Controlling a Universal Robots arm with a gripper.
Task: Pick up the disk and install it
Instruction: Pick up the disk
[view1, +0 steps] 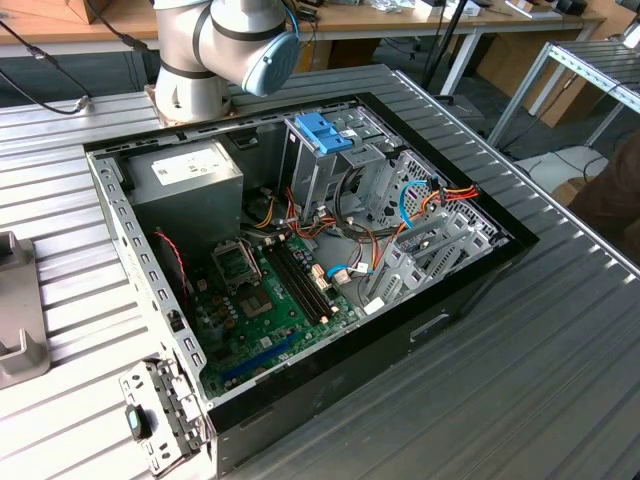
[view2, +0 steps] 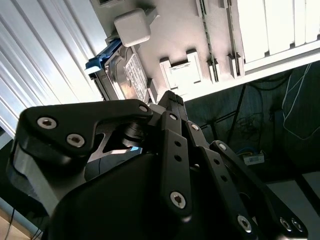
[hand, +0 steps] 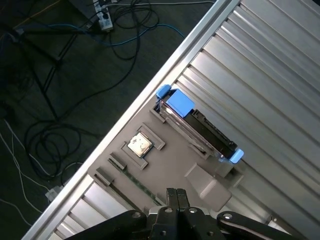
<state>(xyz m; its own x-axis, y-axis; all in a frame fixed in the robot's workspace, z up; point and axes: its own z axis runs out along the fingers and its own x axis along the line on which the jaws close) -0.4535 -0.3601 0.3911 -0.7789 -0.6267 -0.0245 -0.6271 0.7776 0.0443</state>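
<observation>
Disk (hand: 206, 131) stands on edge in the grey holder (hand: 167, 150) on the ribbed table (hand: 260, 60), probably so its top edge offers a grip; the gripper (hand: 175, 193) hangs near it, closed and empty.

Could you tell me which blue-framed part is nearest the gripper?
The disk standing on edge in the grey holder, just ahead of the gripper; the other, a blue carrier, sits atop the metal drive cage.

One disk (hand: 200, 131), one processor chip (hand: 139, 145), one open computer case (view1: 380, 355), one motherboard (view1: 262, 325), one power supply (view1: 190, 190), one arm (view1: 215, 45), one gripper (hand: 175, 195).
</observation>
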